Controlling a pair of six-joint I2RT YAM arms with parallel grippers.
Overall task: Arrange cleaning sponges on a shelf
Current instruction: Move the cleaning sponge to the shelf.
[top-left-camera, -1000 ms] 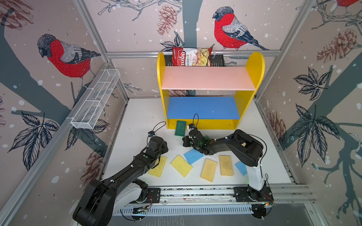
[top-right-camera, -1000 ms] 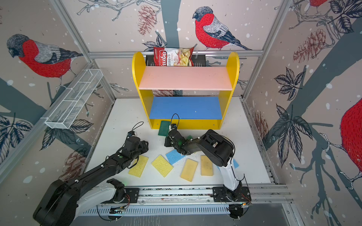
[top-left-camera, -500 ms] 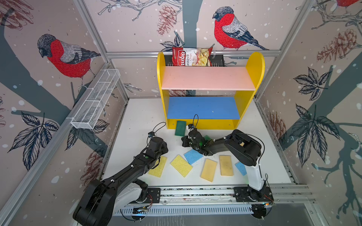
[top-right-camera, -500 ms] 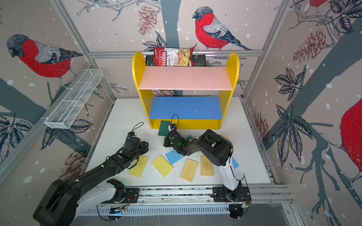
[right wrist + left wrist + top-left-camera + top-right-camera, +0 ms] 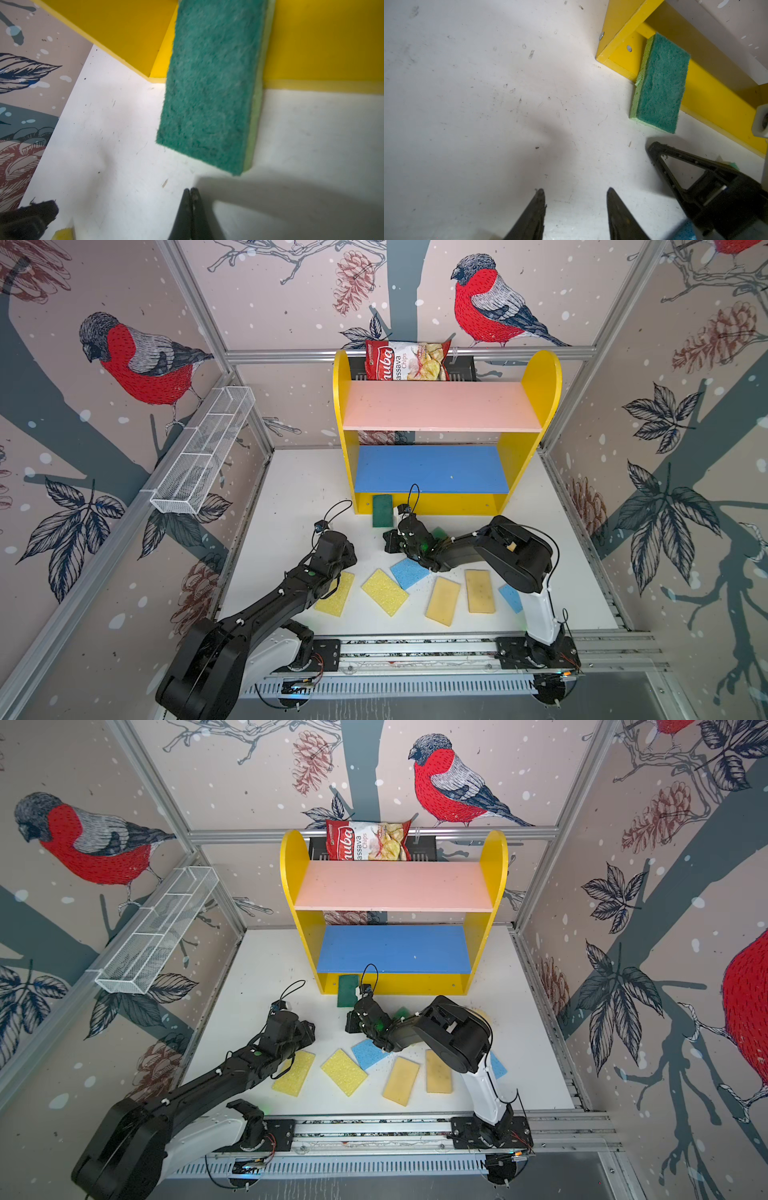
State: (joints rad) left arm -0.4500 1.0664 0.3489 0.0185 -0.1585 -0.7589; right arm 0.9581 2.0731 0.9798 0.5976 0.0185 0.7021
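The step in hand looks like getting the green sponge (image 5: 382, 510) fully onto the shelf (image 5: 540, 381). The sponge lies tilted, its far end up on the front edge of the yellow base (image 5: 449, 504) and its near end down on the white table (image 5: 467, 93), so I judge it only half delivered. The right gripper (image 5: 190, 190) sits low just short of that near end without touching it. Its fingers are pressed together with nothing between them, which suits a push more than a pick. The left gripper (image 5: 575, 190) hovers over bare table close by, fingers apart and empty. In both top views the pink board (image 5: 436, 406) and the blue board (image 5: 395, 948) carry no sponge. The bright yellow pair (image 5: 384, 591), the tan pair (image 5: 442, 599) and two light blue sponges (image 5: 409, 572) wait flat near the front of the table, so most of the task is probably ahead. The next move likely calls for the closed tip to meet the sponge's near short edge squarely and drive along its length. An off-centre shove could swing the soft foam sideways against the lip instead of sliding it up. Lifting it to a higher board would instead need the fingers opened first. Compared with 1 second ago, very little differs: the green sponge has shifted slightly toward the shelf and turned a little straighter, the left arm keeps its pose, and the right arm has shifted only slightly.
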